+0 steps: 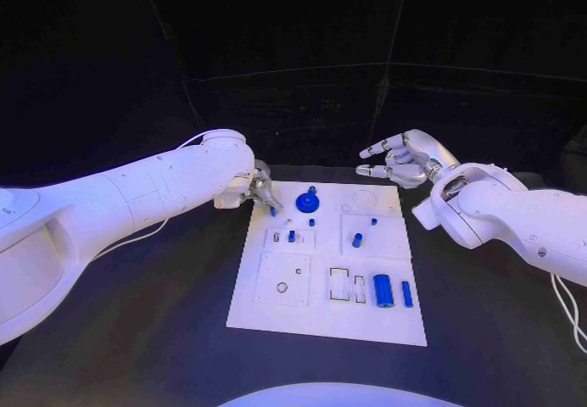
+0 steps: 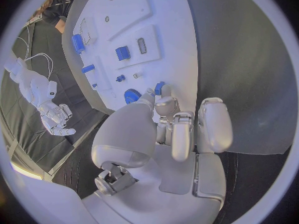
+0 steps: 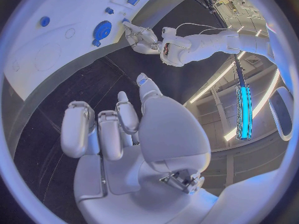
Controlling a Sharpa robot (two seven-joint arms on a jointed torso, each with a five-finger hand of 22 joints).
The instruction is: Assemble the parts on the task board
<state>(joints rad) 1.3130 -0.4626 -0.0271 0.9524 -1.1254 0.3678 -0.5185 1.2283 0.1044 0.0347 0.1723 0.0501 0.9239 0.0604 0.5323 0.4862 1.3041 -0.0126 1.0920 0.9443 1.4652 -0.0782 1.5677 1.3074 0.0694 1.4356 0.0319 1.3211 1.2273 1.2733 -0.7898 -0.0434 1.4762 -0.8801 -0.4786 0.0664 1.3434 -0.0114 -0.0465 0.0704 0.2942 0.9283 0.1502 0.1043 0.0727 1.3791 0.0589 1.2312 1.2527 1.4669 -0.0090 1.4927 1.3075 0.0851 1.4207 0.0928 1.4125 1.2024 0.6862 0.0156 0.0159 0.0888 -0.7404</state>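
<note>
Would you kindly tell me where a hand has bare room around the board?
Bare black table borders the task board on both long sides and its near edge. The far end is crowded: the left hand by the blue gear, the right hand above the corner.

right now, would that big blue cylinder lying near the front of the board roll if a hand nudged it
Probably. The cylinder lies on its side on the flat board, so a sideways nudge would likely roll it, perhaps into the thin blue bar beside it. It looks rigid and smooth, so the fingers might slip on it.

Black table (image 1: 147,339) under the board, black backdrop (image 1: 293,51) behind, a glowing blue light bar (image 3: 243,104).
</note>
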